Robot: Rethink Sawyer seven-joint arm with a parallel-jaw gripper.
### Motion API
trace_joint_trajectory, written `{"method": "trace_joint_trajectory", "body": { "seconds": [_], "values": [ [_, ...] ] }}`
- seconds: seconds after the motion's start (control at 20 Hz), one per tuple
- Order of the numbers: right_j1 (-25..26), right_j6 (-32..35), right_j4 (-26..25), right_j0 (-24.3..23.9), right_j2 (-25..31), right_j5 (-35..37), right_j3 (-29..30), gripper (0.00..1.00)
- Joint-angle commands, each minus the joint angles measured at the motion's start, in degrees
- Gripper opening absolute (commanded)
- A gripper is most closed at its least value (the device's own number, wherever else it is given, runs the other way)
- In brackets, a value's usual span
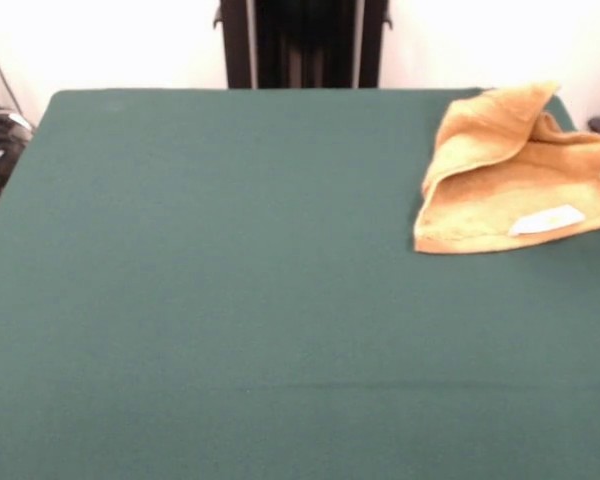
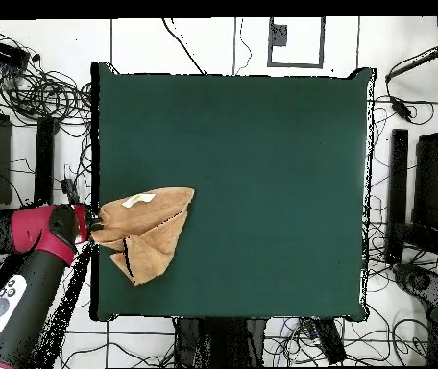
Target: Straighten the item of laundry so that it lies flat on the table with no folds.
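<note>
The dark green table (image 1: 230,300) carries one folded, crumpled orange-tan towel (image 1: 515,190) lying at its edge, white label (image 1: 546,220) facing up.

One towel (image 1: 510,185), one table (image 1: 230,300), apparently one white label (image 1: 547,220)

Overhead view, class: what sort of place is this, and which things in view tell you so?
Probably a robotics lab or test room. A red and black robot arm reaches to a green-covered table holding only a crumpled towel, with cables strewn on the floor.
</note>
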Motion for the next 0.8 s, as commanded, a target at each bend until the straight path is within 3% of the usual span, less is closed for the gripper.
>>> {"method": "trace_joint_trajectory", "body": {
  "seconds": [0.05, 0.1, 0.2, 0.3, 0.5, 0.8],
  "values": [
    [-3.6, 0.5, 0.7, -2.0, 11.3, -4.8, -1.7, 0.00],
    [-3.7, 0.7, 0.3, -2.1, 12.1, -7.4, -1.1, 1.00],
    [-3.1, -0.4, -0.2, -2.5, 12.3, -8.1, -1.0, 1.00],
    [-4.1, -5.2, -2.3, -4.9, 14.4, -14.8, 2.0, 1.00],
    [-12.2, -16.3, -6.6, -11.3, 22.3, -20.5, 12.4, 1.00],
    [-23.3, -24.6, -15.8, -19.1, 26.1, -13.5, 18.6, 1.00]
  ]
}}
